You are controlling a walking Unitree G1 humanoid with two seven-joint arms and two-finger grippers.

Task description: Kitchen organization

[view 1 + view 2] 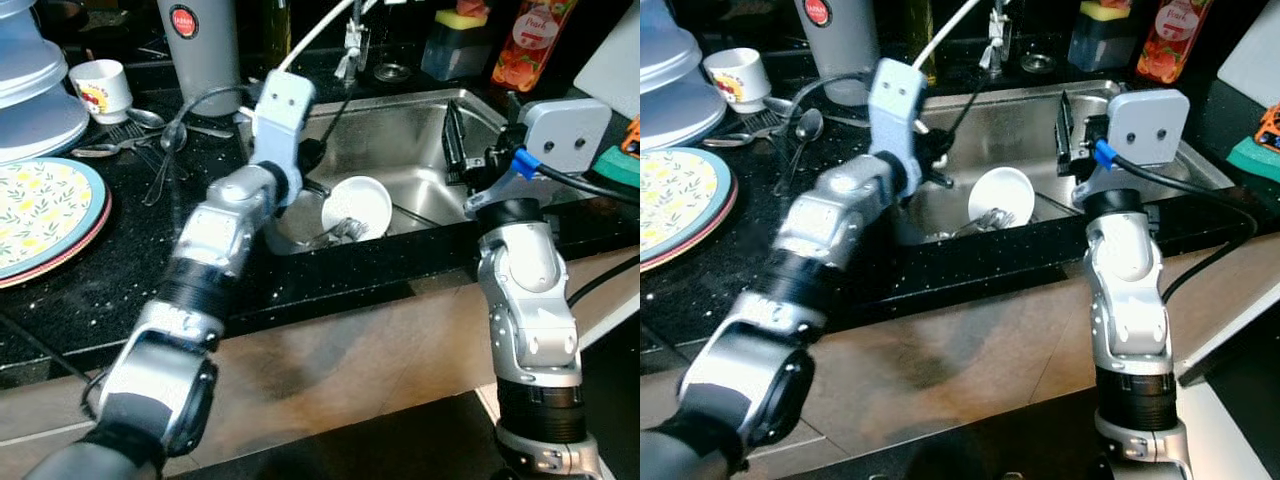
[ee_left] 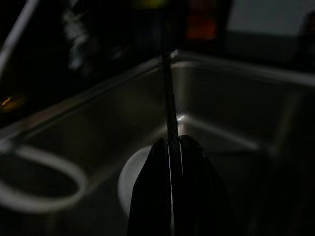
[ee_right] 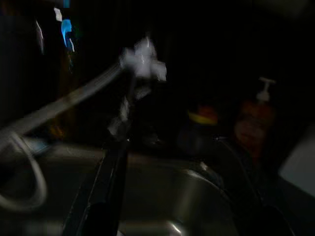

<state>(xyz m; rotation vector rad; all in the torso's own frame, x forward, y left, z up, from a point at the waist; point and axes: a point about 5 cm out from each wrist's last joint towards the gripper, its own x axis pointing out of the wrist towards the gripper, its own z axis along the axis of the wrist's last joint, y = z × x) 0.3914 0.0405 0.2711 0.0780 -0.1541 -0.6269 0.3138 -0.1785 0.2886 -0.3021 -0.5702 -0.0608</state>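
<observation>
- The left gripper [image 2: 172, 162] hangs over the sink [image 1: 420, 120], its black fingers pressed together on a thin dark rod-like utensil [image 2: 167, 98]; what kind of utensil it is I cannot tell.
- A white bowl [image 1: 357, 205] lies tilted on the sink floor with cutlery [image 1: 340, 232] against it, below that gripper.
- The right gripper [image 1: 455, 140] hovers at the sink's right wall; I cannot tell how its fingers stand.
- Judgement: keep the pinch firm and lift straight up, clear of the sink rim and the white hose [image 1: 310, 40], before swinging toward the spoons [image 1: 150, 125] left of the sink.
</observation>
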